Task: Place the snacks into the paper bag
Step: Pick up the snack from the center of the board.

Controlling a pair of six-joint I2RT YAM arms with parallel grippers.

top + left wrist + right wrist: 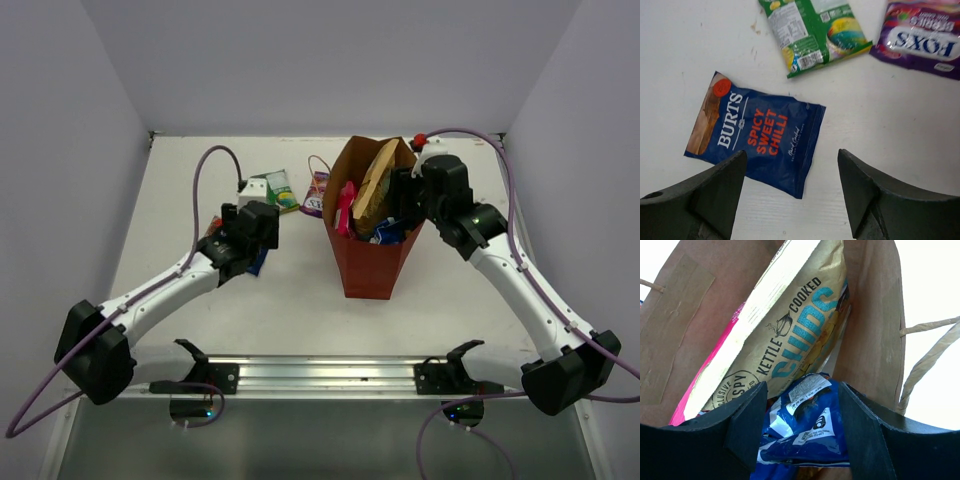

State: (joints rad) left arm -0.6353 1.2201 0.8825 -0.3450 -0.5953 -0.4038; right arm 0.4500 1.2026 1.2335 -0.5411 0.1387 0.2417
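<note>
**Table** (pixel 200 330): white, enclosed by pale walls on three sides. Purple cables (pixel 203 180) loop above both arms.

**Paper bag** (pixel 372 262): red-brown, upright at centre right of the top view, mouth open.
- The right wrist view shows its brown inside, a taped patch at upper left and a tan twine handle (pixel 929 357) at the right edge.

**Right gripper** (pixel 802 395): over the bag's mouth, fingers spread, nothing between them.

**Left gripper** (pixel 790 167): left of the bag, above the table, fingers spread and empty.

**Tan packet** (pixel 790 335): marked "Kettle Cooked Chips", leaning diagonally in the bag and standing above its rim.

**Pink packet** (pixel 715 365): in the bag, left of the tan one.

**Blue-and-white packet** (pixel 807 432): crumpled, in the bag, below the tan one.

**Dark blue packet** (pixel 760 140): "Burts Spicy Sweet Chilli", flat on the table.
- It is plain in the left wrist view but almost hidden by the gripper from above.

**Green packet** (pixel 815 32): flat on the table, upper centre of the left wrist view.

**Purple candy packet** (pixel 922 42): on the table, upper right of the left wrist view, just left of the bag from above.
</note>
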